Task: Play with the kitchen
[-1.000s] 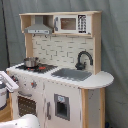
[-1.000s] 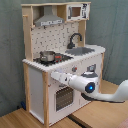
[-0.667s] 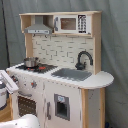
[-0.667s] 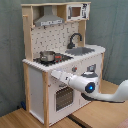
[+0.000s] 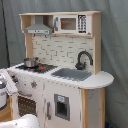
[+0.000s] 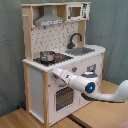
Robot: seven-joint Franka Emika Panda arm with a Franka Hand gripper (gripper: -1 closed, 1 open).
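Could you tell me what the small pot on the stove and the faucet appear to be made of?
The pot looks like shiny metal: silvery grey with bright highlights. The faucet looks like black plastic or painted wood, dark and without much gleam; the pictures leave that open.

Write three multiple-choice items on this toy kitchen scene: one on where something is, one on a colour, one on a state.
1. Where does the small pot stand?
A. in the sink
B. on the stove
C. on the floor

2. What colour is the faucet?
A. black
B. red
C. white

3. Where is the robot arm reaching in the second exterior view?
A. up to the hood
B. into the sink
C. to the kitchen front, below the stove

Key: 1 B, the pot sits on the red-ringed stove in both exterior views. 2 A, the curved faucet behind the sink is black. 3 C, the arm's end meets the front panel under the stove edge.
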